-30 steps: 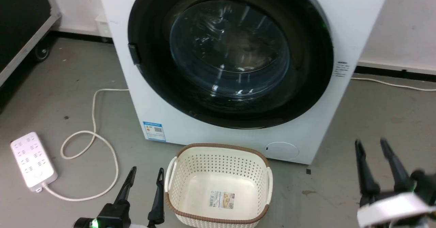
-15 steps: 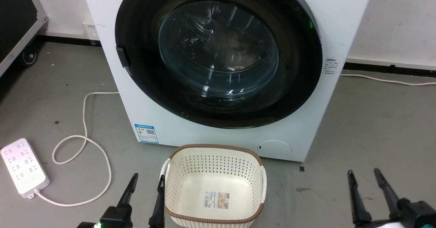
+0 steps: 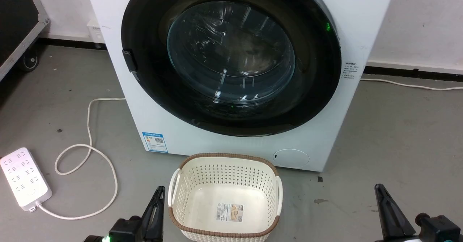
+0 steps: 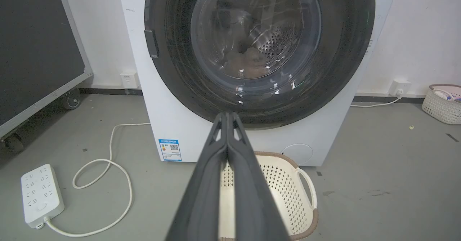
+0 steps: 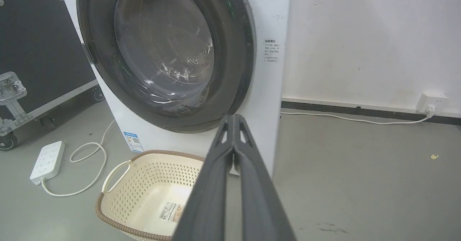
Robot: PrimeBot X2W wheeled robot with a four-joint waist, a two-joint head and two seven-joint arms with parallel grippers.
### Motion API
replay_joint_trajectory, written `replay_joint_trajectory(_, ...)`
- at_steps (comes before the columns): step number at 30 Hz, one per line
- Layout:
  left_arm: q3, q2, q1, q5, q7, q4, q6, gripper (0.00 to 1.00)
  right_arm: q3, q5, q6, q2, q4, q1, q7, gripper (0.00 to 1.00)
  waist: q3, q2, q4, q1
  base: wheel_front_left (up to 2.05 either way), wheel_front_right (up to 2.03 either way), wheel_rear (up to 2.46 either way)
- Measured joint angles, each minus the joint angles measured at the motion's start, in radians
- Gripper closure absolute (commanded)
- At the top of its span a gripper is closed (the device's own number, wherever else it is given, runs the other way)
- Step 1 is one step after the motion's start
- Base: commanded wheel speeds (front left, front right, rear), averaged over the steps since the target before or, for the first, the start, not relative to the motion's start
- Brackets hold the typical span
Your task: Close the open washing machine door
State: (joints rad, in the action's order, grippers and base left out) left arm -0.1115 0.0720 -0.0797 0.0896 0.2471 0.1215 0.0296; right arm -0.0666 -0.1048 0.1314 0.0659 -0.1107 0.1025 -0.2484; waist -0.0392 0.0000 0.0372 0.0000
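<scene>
Left gripper (image 3: 159, 190), right gripper (image 3: 379, 188) now closed; washing machine door (image 3: 231, 57) well ahead

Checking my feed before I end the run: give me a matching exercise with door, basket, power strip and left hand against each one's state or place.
Things:
1. door
2. basket
3. power strip
4. left hand

States or places:
A. empty, in front of the machine
B. pinched shut, gripping nothing
C. flush against the machine front
D. white, left of the machine

Pairs: 1-C; 2-A; 3-D; 4-B
</scene>
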Motion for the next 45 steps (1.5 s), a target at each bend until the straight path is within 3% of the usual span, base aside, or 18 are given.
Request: replay_joint_trajectory(45,0.040,-0.004,0.018,-0.028,-0.090,-0.042,-0.009,1.00,0.024,0.035,0.000,-0.002,0.037,-0.027,0.090,1.00,0.015,0.0000,-0.014,0.0000,0.00,0.00,0.00)
